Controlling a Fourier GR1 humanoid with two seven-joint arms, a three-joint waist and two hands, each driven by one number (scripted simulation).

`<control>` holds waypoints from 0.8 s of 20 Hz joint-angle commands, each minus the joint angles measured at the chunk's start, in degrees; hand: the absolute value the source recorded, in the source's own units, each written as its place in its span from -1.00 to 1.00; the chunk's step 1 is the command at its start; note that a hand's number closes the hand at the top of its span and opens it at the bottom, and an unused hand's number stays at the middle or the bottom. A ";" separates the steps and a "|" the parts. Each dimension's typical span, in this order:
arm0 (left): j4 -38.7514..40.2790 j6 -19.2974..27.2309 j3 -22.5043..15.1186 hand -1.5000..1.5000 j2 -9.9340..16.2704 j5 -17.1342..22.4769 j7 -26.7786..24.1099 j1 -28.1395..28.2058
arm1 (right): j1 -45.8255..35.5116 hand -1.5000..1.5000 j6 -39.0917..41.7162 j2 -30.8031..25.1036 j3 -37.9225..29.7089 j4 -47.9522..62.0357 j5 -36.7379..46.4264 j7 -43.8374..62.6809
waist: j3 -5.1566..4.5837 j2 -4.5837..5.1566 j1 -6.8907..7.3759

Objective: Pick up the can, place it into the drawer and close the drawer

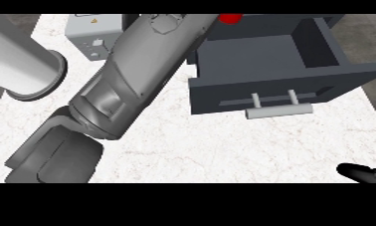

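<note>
Robot hand (357, 171) beside open drawer (273, 88).

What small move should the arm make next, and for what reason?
Probably lower the red can into the open drawer. The left forearm reaches over the drawer's back left corner, where only a bit of the can shows; its hand is hidden.

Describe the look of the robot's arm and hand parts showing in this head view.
A large grey forearm crosses the view: a smooth, rounded, tapering shell with recessed panel seams, joined low down to darker grey, flat, blocky segments. No cables or printed markings show on it. At the lower right edge only a small glossy black, rounded part of the right hand shows.
</note>
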 commanded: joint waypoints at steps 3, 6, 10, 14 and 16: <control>2.41 5.35 -2.95 -1.00 -0.01 2.02 -3.24 -0.51 | -3.87 -1.00 -0.96 -0.70 0.63 2.08 0.87 0.55 | 0.05 0.51 -1.14; 3.65 4.10 -2.54 -1.00 -0.01 2.82 -3.43 -0.50 | -3.50 -1.00 0.32 -2.52 0.32 1.63 3.66 -2.74 | 0.02 0.34 -0.08; 2.70 6.35 -2.21 -1.00 -0.01 5.79 -6.89 1.11 | -2.69 -1.00 1.93 -2.92 3.50 1.13 6.00 -3.56 | 0.06 0.73 -1.68; 3.38 5.75 -1.57 -1.00 -0.01 7.58 -6.10 -0.54 | -7.53 -1.00 3.31 -7.60 4.56 2.32 10.60 -4.56 | 0.00 0.61 -0.74; 2.57 7.27 -2.36 -1.00 -0.01 8.69 -4.16 -2.06 | -8.71 -1.00 3.02 -8.43 6.52 4.84 15.39 -5.98 | 0.01 0.40 -0.22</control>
